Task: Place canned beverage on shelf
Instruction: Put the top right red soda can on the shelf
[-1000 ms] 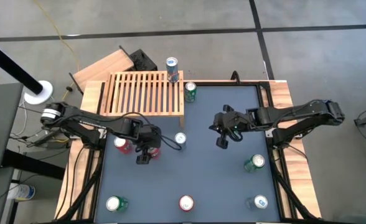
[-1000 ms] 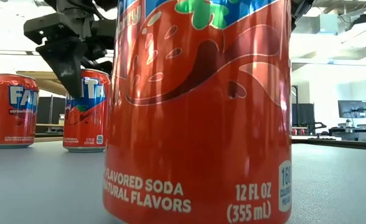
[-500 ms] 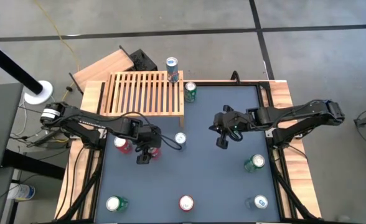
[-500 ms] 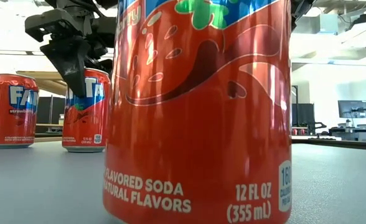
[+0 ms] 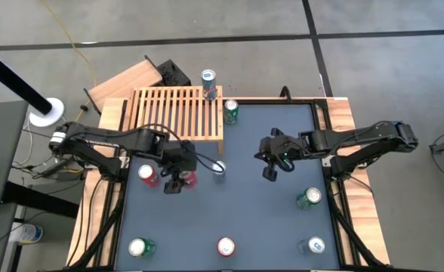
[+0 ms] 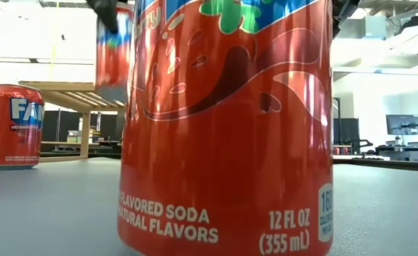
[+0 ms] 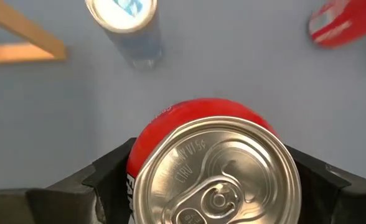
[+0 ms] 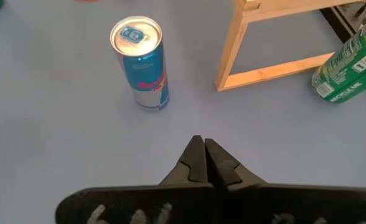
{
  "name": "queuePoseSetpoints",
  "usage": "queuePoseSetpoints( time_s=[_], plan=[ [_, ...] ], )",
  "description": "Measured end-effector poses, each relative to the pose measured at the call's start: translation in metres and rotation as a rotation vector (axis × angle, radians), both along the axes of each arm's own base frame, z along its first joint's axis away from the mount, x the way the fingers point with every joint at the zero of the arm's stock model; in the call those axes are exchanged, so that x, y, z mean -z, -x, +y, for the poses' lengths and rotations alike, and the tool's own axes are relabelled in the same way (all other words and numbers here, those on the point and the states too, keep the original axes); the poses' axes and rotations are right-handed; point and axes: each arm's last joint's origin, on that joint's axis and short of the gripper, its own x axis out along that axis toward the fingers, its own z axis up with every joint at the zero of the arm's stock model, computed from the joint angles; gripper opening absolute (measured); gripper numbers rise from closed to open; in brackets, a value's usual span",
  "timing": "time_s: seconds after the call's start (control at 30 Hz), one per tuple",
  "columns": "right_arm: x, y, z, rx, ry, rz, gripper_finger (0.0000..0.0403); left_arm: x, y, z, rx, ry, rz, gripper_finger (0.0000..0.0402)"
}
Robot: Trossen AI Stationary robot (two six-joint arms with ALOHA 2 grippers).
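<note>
My left gripper (image 5: pixel 178 181) is shut on a red soda can (image 7: pixel 217 174) above the table's left middle. In the low view the can (image 6: pixel 113 44) hangs well above the tabletop. The slatted wooden shelf (image 5: pixel 178 113) stands at the far left, with a blue can (image 5: pixel 208 81) on its far right corner. My right gripper (image 5: pixel 268 172) is shut and empty over the table's right middle, and it also shows in the right wrist view (image 8: pixel 205 155). My left gripper pinches the red can between its two fingers, one finger (image 7: pixel 108 183) on each side of the can's upper wall (image 7: pixel 142 146), just under the top rim. The fingers come from above, pointing down. The can sits upright, lifted clear of the table.
A second red can (image 5: pixel 147 174) stands left of the held one and a slim blue can (image 5: pixel 219 168) right of it. A green can (image 5: pixel 231 111) stands by the shelf's right end. Several more cans (image 5: pixel 308 198) stand toward the near edge, and one red can (image 6: pixel 227 128) fills the low view.
My left gripper has gone up with the red can and a little toward the far edge. The can stood on the table before; now it is lifted clear and stays upright.
</note>
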Motion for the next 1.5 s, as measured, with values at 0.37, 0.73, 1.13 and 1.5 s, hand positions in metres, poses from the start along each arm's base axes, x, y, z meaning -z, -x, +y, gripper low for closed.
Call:
queuePoseSetpoints(
  time_s=[0.37, 0.73, 1.13, 1.5],
  plan=[
    [0.002, 0.001, 0.000, -0.006, 0.004, 0.012, 0.0000, -0.068, 0.013, 0.041, -0.105, -0.221, -0.090, 0.0292],
    [0.001, 0.000, 0.000, -0.009, 0.007, 0.003, 0.0000, -0.087, 0.043, 0.150, -0.251, -0.275, -0.103, 0.0293],
    [0.001, 0.000, 0.000, -0.024, 0.025, 0.006, 0.0000, -0.098, 0.032, 0.261, -0.364, -0.205, -0.085, 0.0293],
    [0.004, 0.002, 0.002, -0.111, 0.012, 0.050, 0.0000, -0.106, 0.046, 0.277, -0.343, -0.219, -0.071, 0.0293]
  ],
)
